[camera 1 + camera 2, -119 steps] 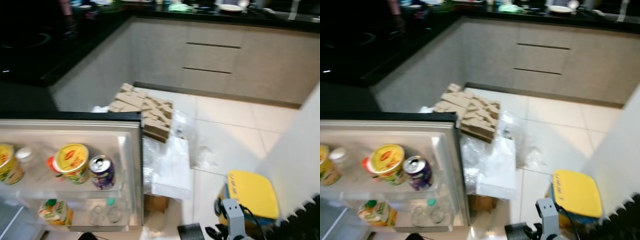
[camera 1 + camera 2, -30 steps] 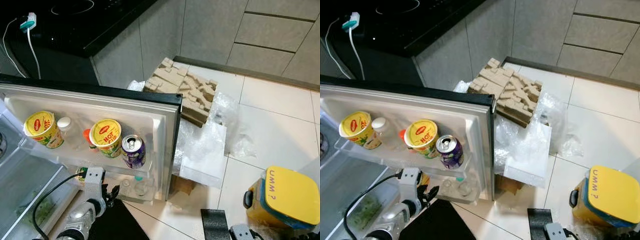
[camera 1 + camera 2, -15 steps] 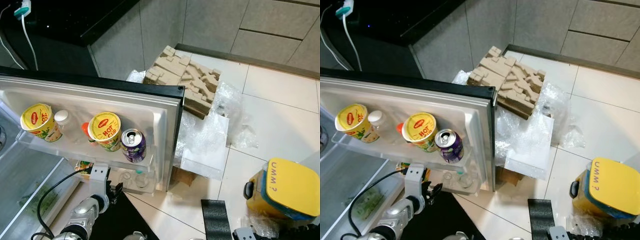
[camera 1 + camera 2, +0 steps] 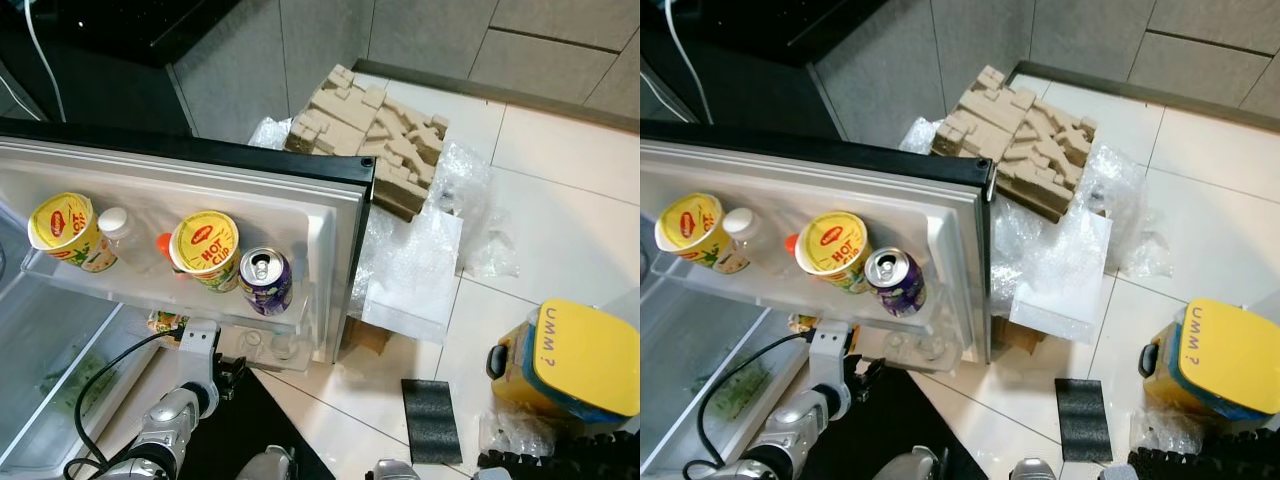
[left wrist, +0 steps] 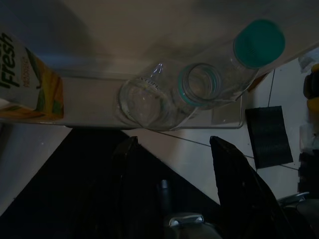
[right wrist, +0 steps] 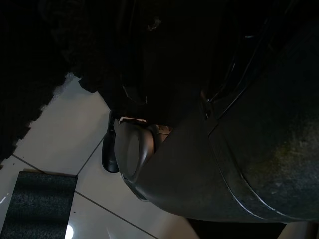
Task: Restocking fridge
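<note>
The fridge door (image 4: 335, 200) stands open. Its upper shelf holds two yellow cups (image 4: 205, 250), a clear bottle (image 4: 118, 235) and a purple can (image 4: 266, 282). On the lower door shelf are a juice carton (image 5: 27, 79), an open glass jar (image 5: 149, 102) and a teal-capped bottle (image 5: 254, 45). My left gripper (image 4: 228, 373) hovers just before this lower shelf. In the left wrist view the left gripper (image 5: 174, 164) is open with nothing between its fingers (image 5: 127, 169). The right arm is moving, and its wrist view is dark.
On the tiled floor lie moulded cardboard packing (image 4: 370, 140), bubble wrap with a white sheet (image 4: 415, 285), a small black mat (image 4: 430, 420) and a yellow-lidded container (image 4: 580, 360). The fridge's inner drawer (image 4: 50, 370) is at the left. A dark counter runs along the top left.
The head view has tilted down and shifted, so the whole scene moved. The left arm came into view since four seconds ago and now stays by the lower door shelf.
</note>
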You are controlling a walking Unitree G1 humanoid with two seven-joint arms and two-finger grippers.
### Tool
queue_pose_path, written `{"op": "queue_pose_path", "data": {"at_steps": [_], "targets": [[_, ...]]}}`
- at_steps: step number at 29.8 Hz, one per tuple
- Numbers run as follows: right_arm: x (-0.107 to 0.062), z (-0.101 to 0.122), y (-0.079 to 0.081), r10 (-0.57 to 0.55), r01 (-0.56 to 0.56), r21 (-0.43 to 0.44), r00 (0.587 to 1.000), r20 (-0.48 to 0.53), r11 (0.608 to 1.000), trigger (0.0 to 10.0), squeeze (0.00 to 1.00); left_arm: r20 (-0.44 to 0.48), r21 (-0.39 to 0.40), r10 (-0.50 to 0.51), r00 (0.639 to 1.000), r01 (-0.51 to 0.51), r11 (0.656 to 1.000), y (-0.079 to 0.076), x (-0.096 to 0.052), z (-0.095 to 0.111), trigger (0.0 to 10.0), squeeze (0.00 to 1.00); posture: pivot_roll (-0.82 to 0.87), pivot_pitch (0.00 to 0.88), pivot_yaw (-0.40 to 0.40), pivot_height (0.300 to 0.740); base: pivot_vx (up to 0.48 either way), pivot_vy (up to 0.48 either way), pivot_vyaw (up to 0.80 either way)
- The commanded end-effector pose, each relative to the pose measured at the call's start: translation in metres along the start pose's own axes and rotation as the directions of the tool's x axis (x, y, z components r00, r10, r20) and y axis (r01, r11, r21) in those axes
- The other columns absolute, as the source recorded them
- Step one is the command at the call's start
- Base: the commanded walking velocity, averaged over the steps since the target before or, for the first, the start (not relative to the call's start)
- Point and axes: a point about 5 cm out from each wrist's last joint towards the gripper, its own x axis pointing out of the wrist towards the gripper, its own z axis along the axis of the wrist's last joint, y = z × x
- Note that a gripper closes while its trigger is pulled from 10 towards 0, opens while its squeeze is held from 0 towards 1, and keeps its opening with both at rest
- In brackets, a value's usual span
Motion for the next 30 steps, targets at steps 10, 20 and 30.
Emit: {"op": "queue_pose_path", "data": {"at_steps": [10, 20, 30], "targets": [[-0.002, -0.022, 0.022, 0.101, -0.1, 0.037, 0.994, -0.043, 0.994, 10.0, 0.0, 0.031, -0.027, -0.003, 1.0, 0.004, 1.0, -0.009, 0.005, 0.004, 10.0, 0.0, -0.11, 0.357, 0.092, 0.74, 0.0, 0.0, 0.0], [-0.002, -0.024, 0.026, 0.113, -0.112, 0.043, 0.993, -0.041, 0.993, 10.0, 0.0, 0.051, -0.025, 0.061, 0.997, -0.06, 0.998, -0.002, 0.005, 0.009, 10.0, 0.0, -0.11, 0.36, 0.096, 0.74, 0.0, 0.0, 0.0], [-0.002, -0.025, 0.028, 0.122, -0.12, 0.043, 0.992, -0.036, 0.992, 10.0, 0.0, 0.059, -0.026, 0.093, 0.994, -0.091, 0.995, 0.002, 0.004, 0.01, 10.0, 0.0, -0.12, 0.361, 0.097, 0.74, 0.0, 0.0, 0.0]]}}
